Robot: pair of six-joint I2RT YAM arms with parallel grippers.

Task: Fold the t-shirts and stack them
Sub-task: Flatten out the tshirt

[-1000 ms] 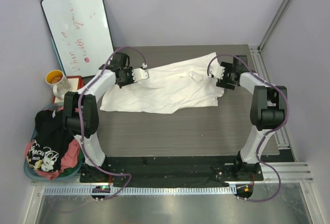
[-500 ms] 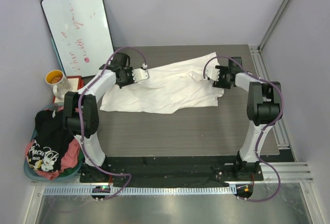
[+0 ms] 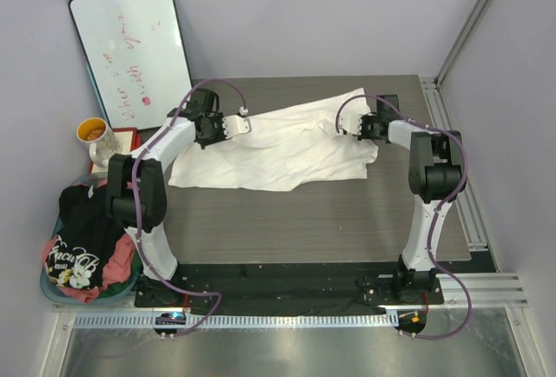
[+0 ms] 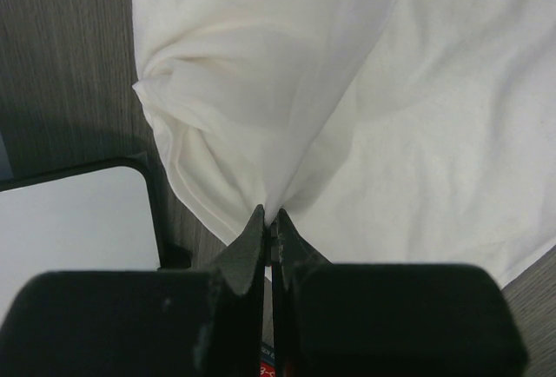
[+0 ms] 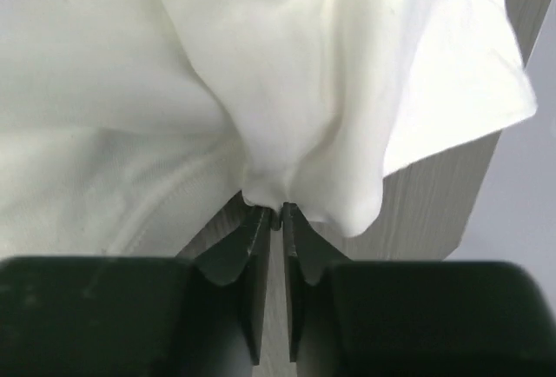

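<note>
A large white t-shirt (image 3: 278, 147) lies spread and rumpled across the far half of the table. My left gripper (image 3: 233, 125) pinches its left edge, and the white fabric (image 4: 287, 116) bunches into the closed black jaws. At the shirt's right side my right gripper (image 3: 358, 127) has its jaws closed on a gathered fold of the white cloth (image 5: 287, 125). A black t-shirt with pale lettering (image 3: 82, 238) and a pink-red t-shirt (image 3: 122, 260) sit crumpled in the teal-rimmed basket (image 3: 48, 286) at the left.
A whiteboard (image 3: 130, 51) leans against the back left wall. A mug (image 3: 97, 136) stands beside it at the table's left edge. Dark wood-grain tabletop (image 3: 304, 221) stretches between the shirt and the arm bases.
My right gripper has moved left onto the shirt's right side and shut on a fold of it. The left gripper has kept its hold and place.
</note>
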